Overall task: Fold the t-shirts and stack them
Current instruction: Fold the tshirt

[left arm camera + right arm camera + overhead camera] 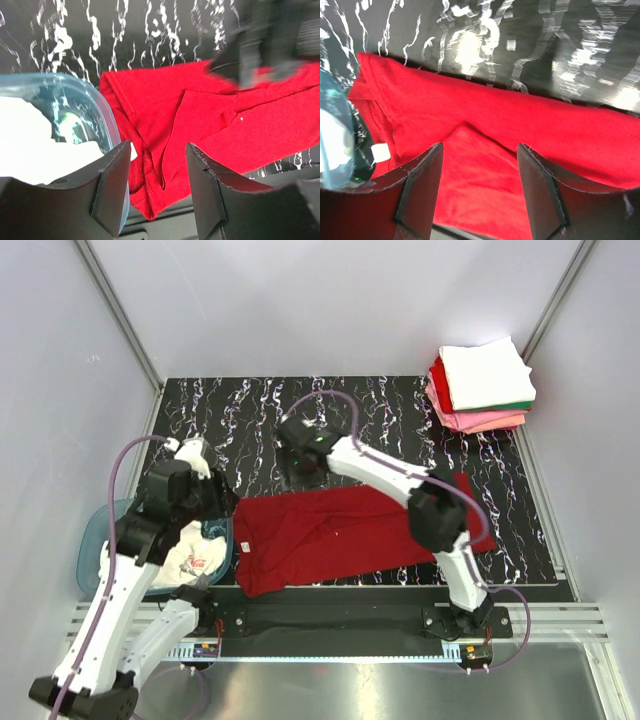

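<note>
1. Red t-shirt [350, 535] lies flat on the worktop [400, 410] in the lower middle of the top view. It forms a wide band from just beside the tub [95, 550] across to the right arm. Both wrist views show one layer doubled over another, so it looks part-way folded rather than only spread out.
2. Left tool [158, 150] hangs over the shirt's left end, close to the tub rim. Its jaws stand apart with nothing between them. That spot suits taking the bunched left edge, where the cloth is creased and easiest to pinch.
3. Right tool [480, 150] is also parted and empty. It is poised above the shirt's upper edge, a little left of centre in the top view, with a folded edge of cloth directly below it. With one tool at each place the shirt could be lifted evenly, which I judge to be the reason for this spacing.
4. A stack [482, 385] of folded shirts sits in the upper right corner, white on top with green, pink and red edges showing beneath. It sits well apart from the red shirt, which leaves the middle for folding.
5. A white shirt [195, 555] with red print waits crumpled in the tub at lower left, within the left arm's reach.
6. More folds seem needed before the red one can join the stack.
</note>
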`<action>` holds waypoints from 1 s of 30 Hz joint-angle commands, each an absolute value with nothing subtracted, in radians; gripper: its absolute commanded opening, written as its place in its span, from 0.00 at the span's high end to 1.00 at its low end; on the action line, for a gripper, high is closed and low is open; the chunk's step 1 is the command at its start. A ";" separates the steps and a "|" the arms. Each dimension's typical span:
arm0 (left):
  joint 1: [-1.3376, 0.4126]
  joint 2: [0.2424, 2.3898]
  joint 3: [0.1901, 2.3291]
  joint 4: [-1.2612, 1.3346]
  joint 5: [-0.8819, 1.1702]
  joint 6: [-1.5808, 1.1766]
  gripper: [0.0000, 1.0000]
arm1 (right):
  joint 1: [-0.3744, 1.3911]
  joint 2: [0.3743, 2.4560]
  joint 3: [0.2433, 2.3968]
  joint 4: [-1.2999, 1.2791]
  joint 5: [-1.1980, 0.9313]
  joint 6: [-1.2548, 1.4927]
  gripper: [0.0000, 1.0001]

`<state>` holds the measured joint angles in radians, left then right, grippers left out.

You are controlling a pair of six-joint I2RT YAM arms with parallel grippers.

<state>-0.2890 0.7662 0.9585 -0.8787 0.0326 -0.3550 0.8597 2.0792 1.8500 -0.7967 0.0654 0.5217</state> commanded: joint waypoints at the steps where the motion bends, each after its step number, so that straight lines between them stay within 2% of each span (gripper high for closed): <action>1: -0.284 0.698 0.928 -0.805 0.017 -0.296 0.48 | 0.910 2.236 2.034 -0.966 0.106 0.488 0.33; 4: -0.284 0.663 0.914 -0.778 0.002 -0.301 0.48 | 0.946 2.357 2.234 -1.063 0.139 0.474 0.35; 8: -0.284 0.602 0.873 -0.735 -0.029 -0.310 0.49 | 0.971 2.437 2.315 -1.130 0.182 0.480 0.36; 18: -0.284 0.548 0.836 -0.710 -0.066 -0.319 0.49 | 0.989 2.445 2.243 -1.121 0.195 0.497 0.39; 24: -0.284 0.551 0.831 -0.706 -0.072 -0.321 0.49 | 1.008 2.457 2.235 -1.123 0.192 0.499 0.59; 30: -0.284 0.554 0.827 -0.701 -0.075 -0.321 0.49 | 1.015 2.434 2.204 -1.114 0.199 0.502 0.91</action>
